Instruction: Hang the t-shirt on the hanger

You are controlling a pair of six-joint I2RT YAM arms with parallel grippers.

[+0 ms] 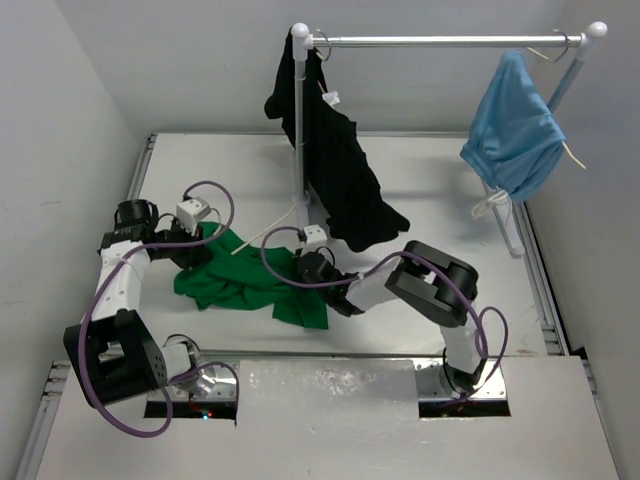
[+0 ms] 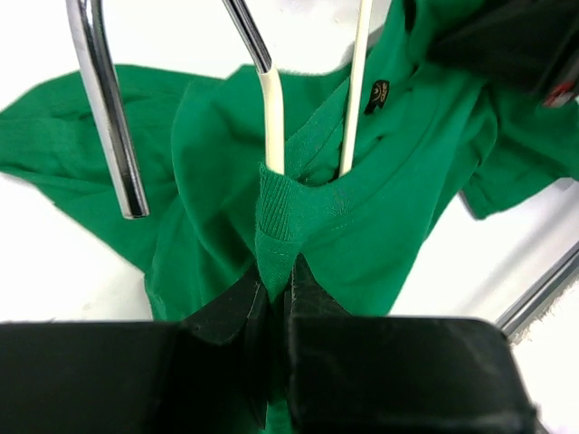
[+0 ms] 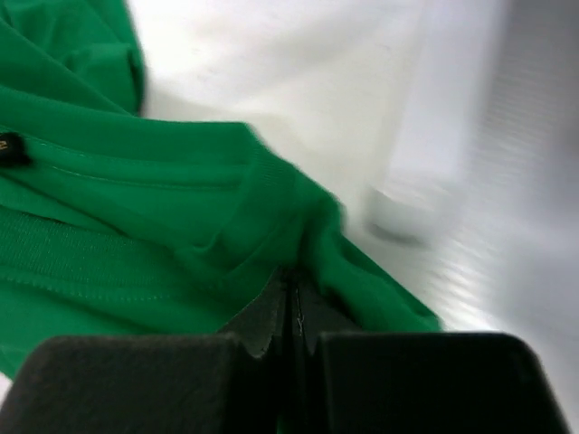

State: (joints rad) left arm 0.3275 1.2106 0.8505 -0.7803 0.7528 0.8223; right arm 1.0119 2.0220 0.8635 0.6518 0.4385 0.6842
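Note:
The green t-shirt (image 1: 232, 285) lies crumpled on the white table between my two arms. The cream-white hanger (image 1: 265, 232) shows as a thin rod slanting out of the shirt's far edge. In the left wrist view two hanger rods (image 2: 355, 90) run down into the collar opening of the t-shirt (image 2: 389, 208). My left gripper (image 1: 207, 240) is shut on the ribbed collar (image 2: 278, 271). My right gripper (image 1: 300, 268) is shut on a fold of the shirt (image 3: 296, 285) near the neck label; the cloth (image 3: 136, 235) bunches to its left. The hanger's hook is partly visible in the left wrist view.
A chrome clothes rack (image 1: 440, 42) stands at the back, its left post (image 1: 299, 130) just behind the shirt. A black garment (image 1: 340, 170) hangs at its left end, a light-blue garment (image 1: 515, 130) at its right. Chrome bars (image 2: 109, 108) cross the left wrist view.

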